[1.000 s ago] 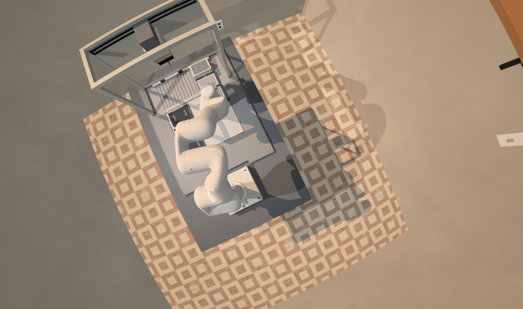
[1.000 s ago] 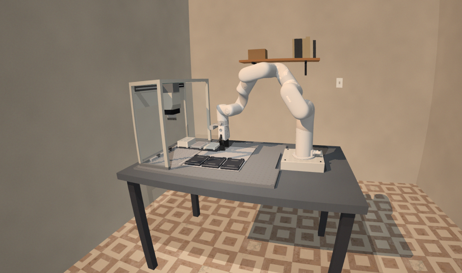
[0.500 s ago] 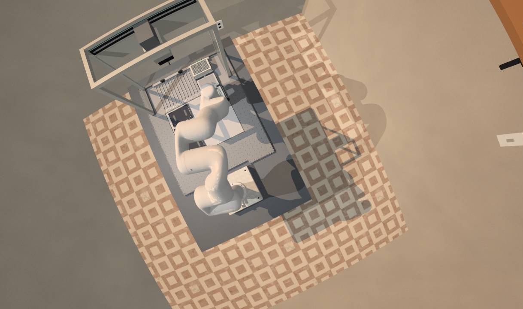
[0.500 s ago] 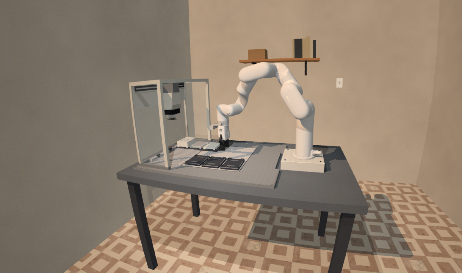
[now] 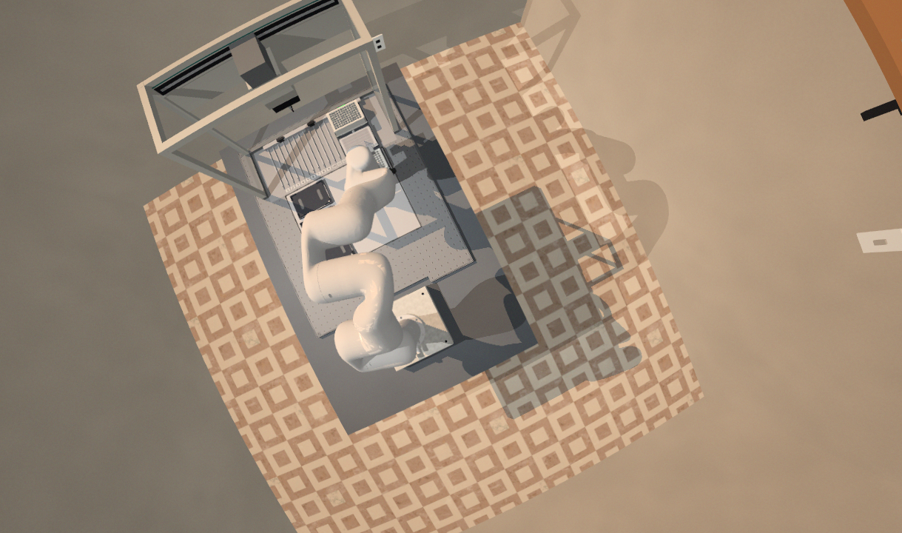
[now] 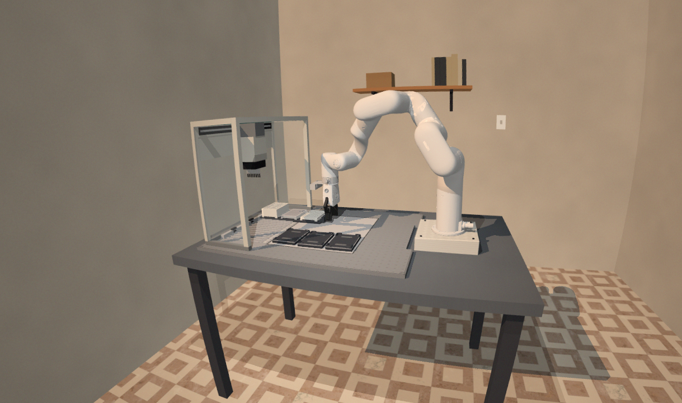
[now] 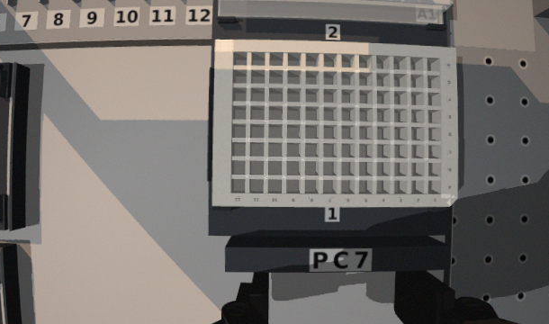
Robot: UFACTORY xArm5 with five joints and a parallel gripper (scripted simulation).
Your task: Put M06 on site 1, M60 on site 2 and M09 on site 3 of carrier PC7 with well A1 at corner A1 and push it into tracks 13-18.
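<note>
M06 [image 7: 334,122] seated on PC7 [image 7: 340,260] site 1; my hand [image 7: 342,310] wide, empty, at 6 o'clock behind handle; final push pending.

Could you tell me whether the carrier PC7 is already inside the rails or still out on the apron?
Mostly in. Carrier PC7 lies past the numbered track strip, only its handle end out. No green lamp glows behind it. The open pincer stands at its handle.

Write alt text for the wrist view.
A 96-well plate sits on site 1 of the dark carrier PC7, just beyond its labelled handle. The open end effector straddles the space before the handle, holding nothing; track numbers 6 to 12 run top left.
</note>
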